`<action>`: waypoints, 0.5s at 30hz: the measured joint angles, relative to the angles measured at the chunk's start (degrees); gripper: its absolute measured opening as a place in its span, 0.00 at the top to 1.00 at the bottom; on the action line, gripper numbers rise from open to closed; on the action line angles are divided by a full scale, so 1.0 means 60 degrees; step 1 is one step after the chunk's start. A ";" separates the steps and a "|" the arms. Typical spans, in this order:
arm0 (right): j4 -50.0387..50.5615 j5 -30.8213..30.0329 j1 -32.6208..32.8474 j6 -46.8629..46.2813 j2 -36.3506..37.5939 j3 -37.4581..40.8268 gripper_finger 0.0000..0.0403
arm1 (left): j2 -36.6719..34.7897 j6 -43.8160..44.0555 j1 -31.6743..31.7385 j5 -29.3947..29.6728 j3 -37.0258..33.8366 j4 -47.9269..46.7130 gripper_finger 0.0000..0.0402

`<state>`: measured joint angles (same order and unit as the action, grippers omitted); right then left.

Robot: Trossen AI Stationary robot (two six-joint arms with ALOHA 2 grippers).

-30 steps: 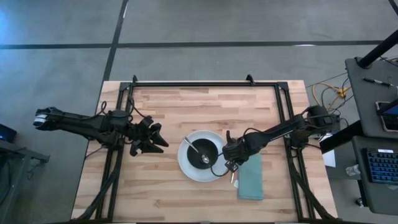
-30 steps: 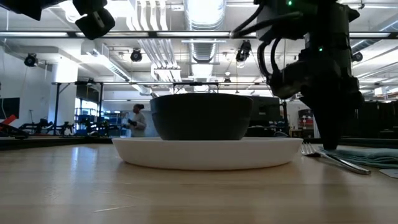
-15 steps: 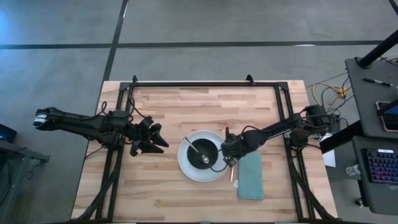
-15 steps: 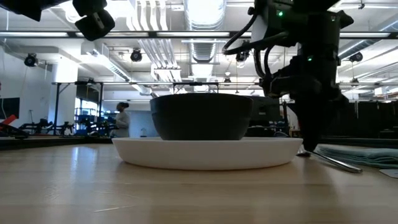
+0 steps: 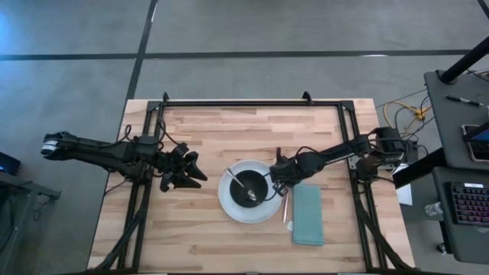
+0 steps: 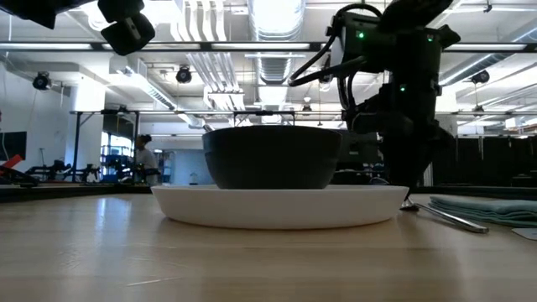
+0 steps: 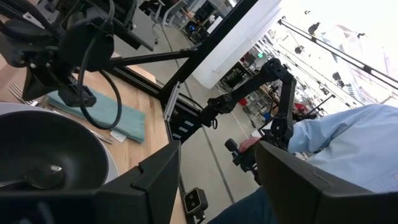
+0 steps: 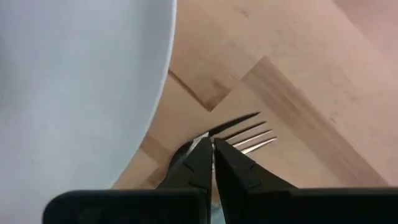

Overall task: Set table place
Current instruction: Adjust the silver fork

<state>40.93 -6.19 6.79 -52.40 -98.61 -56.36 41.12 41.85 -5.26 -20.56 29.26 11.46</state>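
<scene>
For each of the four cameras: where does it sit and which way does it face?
High: overhead, straight down on light-wood table; both arms.
Low: tabletop height, facing round white plate, black bowl.
Left wrist: behind open left gripper, towards teal cloth napkin.
Right wrist: above shut right gripper, silver metal fork.
All share the plate.

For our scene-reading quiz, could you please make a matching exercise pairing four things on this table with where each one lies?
Things:
1. black bowl
2. spoon
3. fork
4. teal napkin

Places:
A. on the bare wood, between the white plate and the cloth
B. on the white plate
C. on the table, farthest toward the right arm's side
D. inside the bowl

Right pairs: 1-B, 2-D, 3-A, 4-C
</scene>
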 joint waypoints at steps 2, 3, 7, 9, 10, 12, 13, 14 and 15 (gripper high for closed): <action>0.0024 0.0130 0.0003 0.0007 0.0000 0.0000 0.98 | 0.0000 0.0000 0.0000 0.0000 0.0000 0.0004 0.52; 0.0029 0.0236 0.0024 0.0028 0.0000 0.0005 0.98 | 0.0000 0.0003 0.0000 0.0000 0.0000 0.0004 0.52; 0.0036 0.0490 0.0230 -0.0059 0.0007 0.0099 0.98 | 0.0000 0.0051 0.0000 -0.0002 0.0000 0.0004 0.52; 0.0052 0.0595 0.0339 -0.0179 0.0022 0.0113 0.98 | 0.0000 0.0142 0.0000 -0.0003 0.0000 0.0004 0.52; 0.0054 0.0611 0.0406 -0.0230 0.0055 0.0113 0.98 | 0.0000 0.0164 0.0000 0.0000 0.0000 0.0004 0.52; 0.0043 0.0637 0.0538 -0.0327 0.0101 0.0113 0.98 | 0.0000 0.0211 0.0000 0.0000 -0.0027 0.0009 0.52; 0.0048 0.0710 0.0592 -0.0385 0.0109 0.0113 0.98 | -0.0003 0.0215 0.0000 0.0000 -0.0045 0.0011 0.52; 0.0047 0.0829 0.0645 -0.0430 0.0109 0.0113 0.98 | -0.0002 0.0217 0.0000 -0.0001 -0.0069 0.0006 0.52; 0.0046 0.0948 0.0705 -0.0442 0.0109 0.0113 0.98 | -0.0004 0.0219 0.0000 0.0000 -0.0080 0.0004 0.52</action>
<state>41.21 -0.50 11.02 -55.05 -97.95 -55.68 41.10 43.16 -5.26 -20.56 28.77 11.49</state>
